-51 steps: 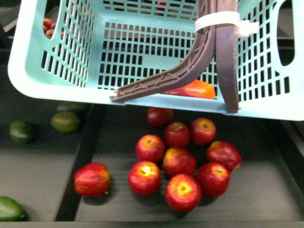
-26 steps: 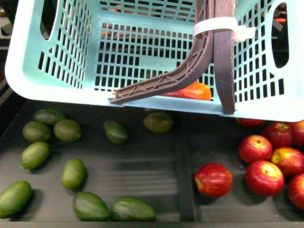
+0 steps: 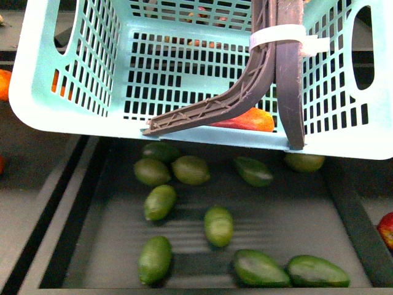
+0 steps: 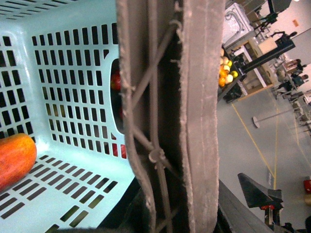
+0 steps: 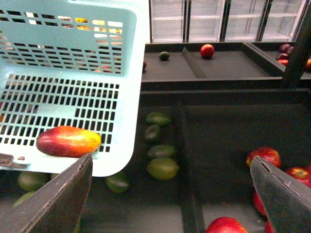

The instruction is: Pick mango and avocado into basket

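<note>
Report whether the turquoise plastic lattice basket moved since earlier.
Yes. The basket slid left past the dark bin divider, from above red apples to above green avocados.

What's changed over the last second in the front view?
The bins slid rightward: all but one apple left the view, and the avocados came under the basket. The basket, with the mango in it, kept its place in view.

Dark grey bins (image 3: 190,258) with raised dividers sit side by side under even indoor light. Beyond them runs a row of what look like glass-door coolers (image 5: 238,19). Elsewhere the pale grey floor (image 4: 243,165) carries thin yellow lines (image 4: 253,141).
</note>
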Tool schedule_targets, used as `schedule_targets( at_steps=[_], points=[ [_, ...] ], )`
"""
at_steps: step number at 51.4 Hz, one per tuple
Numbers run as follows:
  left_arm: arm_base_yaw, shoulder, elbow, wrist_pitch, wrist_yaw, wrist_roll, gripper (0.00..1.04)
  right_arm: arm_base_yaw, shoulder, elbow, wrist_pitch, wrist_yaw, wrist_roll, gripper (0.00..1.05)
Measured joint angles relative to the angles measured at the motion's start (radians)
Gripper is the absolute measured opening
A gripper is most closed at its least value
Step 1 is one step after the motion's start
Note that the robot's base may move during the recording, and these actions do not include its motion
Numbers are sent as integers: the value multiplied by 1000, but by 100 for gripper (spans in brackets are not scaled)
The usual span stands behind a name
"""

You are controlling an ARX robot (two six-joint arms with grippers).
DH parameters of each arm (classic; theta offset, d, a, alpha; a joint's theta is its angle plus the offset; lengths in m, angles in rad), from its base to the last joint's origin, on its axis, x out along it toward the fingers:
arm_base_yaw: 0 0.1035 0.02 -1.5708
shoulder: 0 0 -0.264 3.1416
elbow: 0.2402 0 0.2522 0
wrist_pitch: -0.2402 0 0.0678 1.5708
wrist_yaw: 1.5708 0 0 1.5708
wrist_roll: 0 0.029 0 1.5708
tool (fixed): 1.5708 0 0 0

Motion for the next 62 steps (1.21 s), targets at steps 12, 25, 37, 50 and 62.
schedule_targets(
  at_steps=[12,25,37,50,62],
  points=[
    [0,0,0,0,2,0,17,0,0,0,0,1,0,96],
    [21,-1,1,0,-8,-3,17,-2,0,0,0,-8,0,96],
    [16,0,1,0,-21,5,17,-3,0,0,0,-4,0,96],
    [-7,0,1,0,21,2,17,-213,345,100,-113,-121,51,96],
    [3,0,1,0,-7,0,17,-402,1017,260,-3,-315,-288,96]
  ],
)
